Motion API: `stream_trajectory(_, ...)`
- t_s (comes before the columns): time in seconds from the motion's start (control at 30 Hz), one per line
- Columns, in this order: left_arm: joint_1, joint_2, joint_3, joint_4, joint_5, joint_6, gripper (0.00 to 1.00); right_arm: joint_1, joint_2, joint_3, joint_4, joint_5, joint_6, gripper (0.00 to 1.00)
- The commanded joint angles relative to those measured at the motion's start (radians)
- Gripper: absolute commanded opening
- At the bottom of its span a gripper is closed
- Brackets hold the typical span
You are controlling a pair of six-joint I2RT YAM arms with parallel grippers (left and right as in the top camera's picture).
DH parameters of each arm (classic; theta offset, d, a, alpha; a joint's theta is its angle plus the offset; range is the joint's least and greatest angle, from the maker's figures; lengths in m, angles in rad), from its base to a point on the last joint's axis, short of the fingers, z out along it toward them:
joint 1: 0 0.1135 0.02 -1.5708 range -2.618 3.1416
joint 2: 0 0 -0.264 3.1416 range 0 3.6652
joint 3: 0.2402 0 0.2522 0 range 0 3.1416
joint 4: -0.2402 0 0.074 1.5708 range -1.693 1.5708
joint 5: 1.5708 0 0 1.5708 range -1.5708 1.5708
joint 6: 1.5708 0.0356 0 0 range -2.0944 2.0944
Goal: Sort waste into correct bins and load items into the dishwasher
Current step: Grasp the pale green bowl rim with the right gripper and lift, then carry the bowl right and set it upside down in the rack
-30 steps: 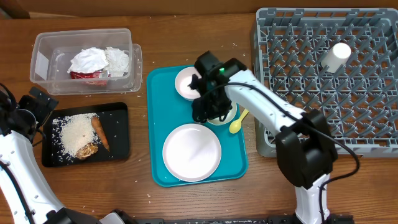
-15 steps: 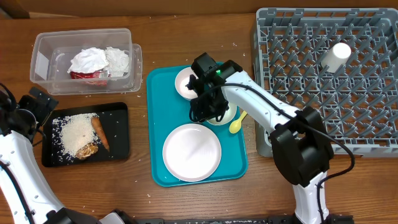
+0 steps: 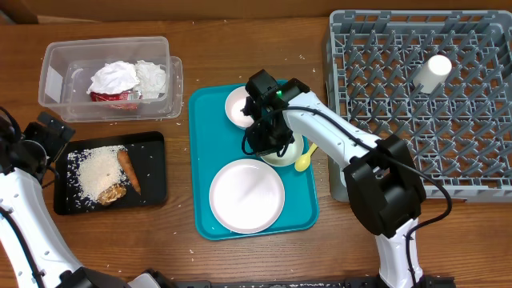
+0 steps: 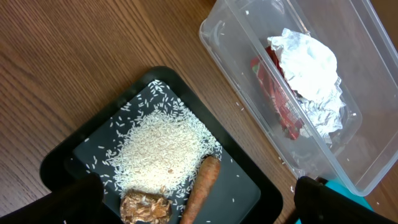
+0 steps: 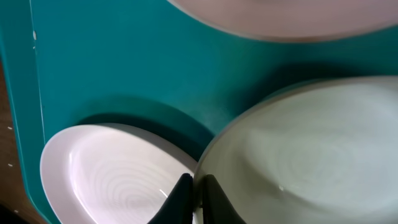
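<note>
Rim of the pale green bowl is pinched between the pressed-together fingers of the right claw; the bowl rests on the teal tray and does not appear lifted. Just beyond the claw lies the pale pink bowl, just on its near side the large white plate, and just to its right the yellow spoon, all on the same tray. Well to the right stands the grey dish rack, holding only a white cup.

Well to the claw's left, the waste looks sorted. The clear tub holds the crumpled foil and the red-and-white wrapper. The black tray carries the rice, the carrot piece and the brown chunk. A few stray grains dot the bench.

The left claw hangs spread wide and empty above the black tray.

By this reading, binning is essentially complete. Loading has barely begun: two bowls, one plate and spoon are left.
</note>
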Motion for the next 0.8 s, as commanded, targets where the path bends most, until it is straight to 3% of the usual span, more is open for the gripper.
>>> stream_trajectory(0.0,0.003,0.003,0.005,0.002,-0.006,-0.01,1.0,0.0,0.005,0.003,-0.011,-0.006,0.021,0.06)
stream_trajectory(0.3,0.003,0.003,0.005,0.002,-0.006,-0.01,1.0,0.0,0.003,0.079,-0.127,-0.005,0.021,0.04)
stream_trajectory(0.77,0.002,0.003,0.005,0.002,-0.006,-0.01,1.0,-0.032,-0.039,0.418,-0.319,-0.005,0.013,0.04)
